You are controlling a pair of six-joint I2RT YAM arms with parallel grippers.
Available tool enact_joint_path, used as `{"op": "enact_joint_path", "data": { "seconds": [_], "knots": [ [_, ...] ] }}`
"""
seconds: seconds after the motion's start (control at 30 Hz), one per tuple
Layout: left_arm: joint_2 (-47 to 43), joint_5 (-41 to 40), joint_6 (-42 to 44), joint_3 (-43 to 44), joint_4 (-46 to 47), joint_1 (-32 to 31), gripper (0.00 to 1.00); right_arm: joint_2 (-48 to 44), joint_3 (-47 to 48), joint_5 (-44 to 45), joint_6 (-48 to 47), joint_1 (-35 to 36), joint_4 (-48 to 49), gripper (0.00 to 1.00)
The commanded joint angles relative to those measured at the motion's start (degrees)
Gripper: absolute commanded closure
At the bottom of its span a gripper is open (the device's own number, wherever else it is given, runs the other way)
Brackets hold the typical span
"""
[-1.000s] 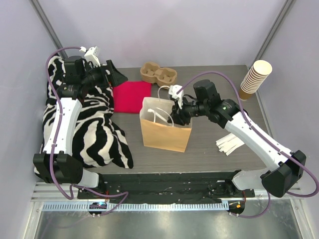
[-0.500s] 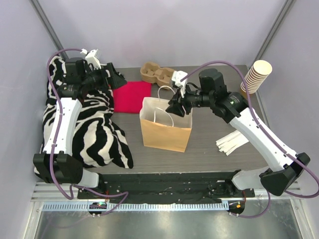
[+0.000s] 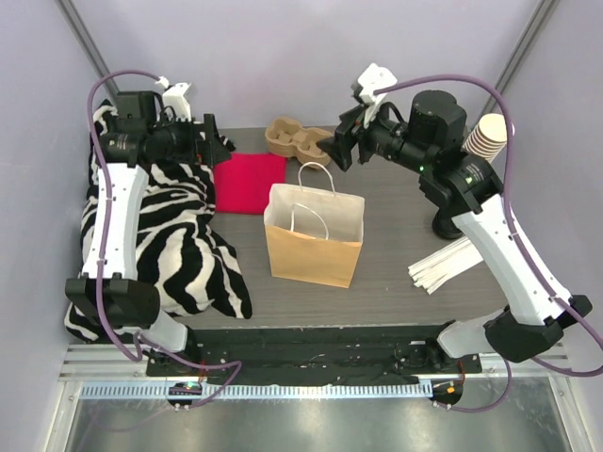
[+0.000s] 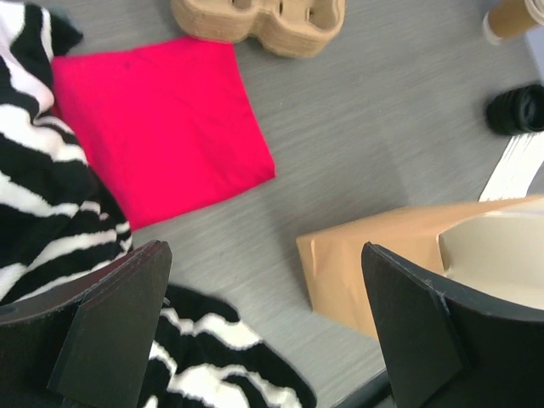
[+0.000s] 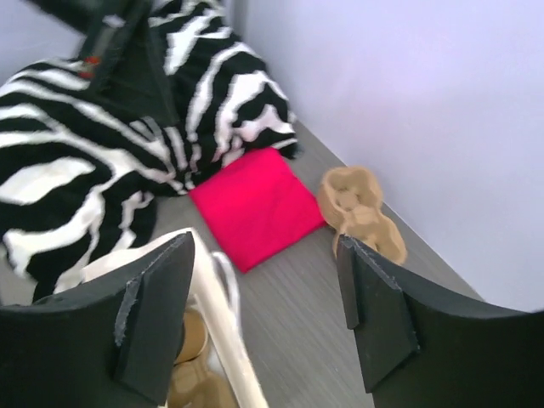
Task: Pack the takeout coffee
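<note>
Logging right pincer (image 5: 263,242): wide, empty above the bag (image 3: 316,250). I judge the tan shape (image 5: 194,338) inside to be the coffee. Left pincer (image 4: 263,255): wide, parked clear.

The left arm (image 3: 113,221) and the right arm (image 3: 504,259) are each showing white link shells between black cylindrical joint housings, rising from a black base block (image 3: 104,306). A purple cable (image 3: 452,81) is running along each arm, and a white bracket (image 3: 372,79) is capping each wrist. The left end effector (image 3: 217,143) and the right end effector (image 3: 339,151) are each carrying 2 matte black, wedge-shaped fingers.
</note>
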Motion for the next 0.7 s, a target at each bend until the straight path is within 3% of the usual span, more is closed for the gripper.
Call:
{"op": "enact_joint_path", "data": {
  "seconds": [0.0, 0.23, 0.4, 0.53, 0.67],
  "knots": [
    [6.4, 0.1, 6.2, 10.3, -12.7, 0.0, 0.00, 2.2, 2.2, 6.5, 9.8, -8.6, 2.2, 0.23],
    [17.2, -3.4, 9.4, 22.4, -23.7, 0.0, 0.00, 3.3, -4.4, 2.5, 15.8, -25.2, 0.3, 0.16],
    [18.9, -9.6, 9.6, 19.7, -21.0, 0.0, 0.00, 3.7, -11.0, 1.5, 14.8, -31.5, -1.2, 0.15],
    [19.9, -11.7, 9.0, 17.6, -21.1, 0.0, 0.00, 3.4, -19.4, 1.1, 12.2, -32.5, -1.6, 0.13],
    [16.6, -11.3, 8.6, 7.4, -16.0, 0.0, 0.00, 2.3, -27.4, 1.7, 10.7, -32.5, -0.3, 0.07]
  ]
}}
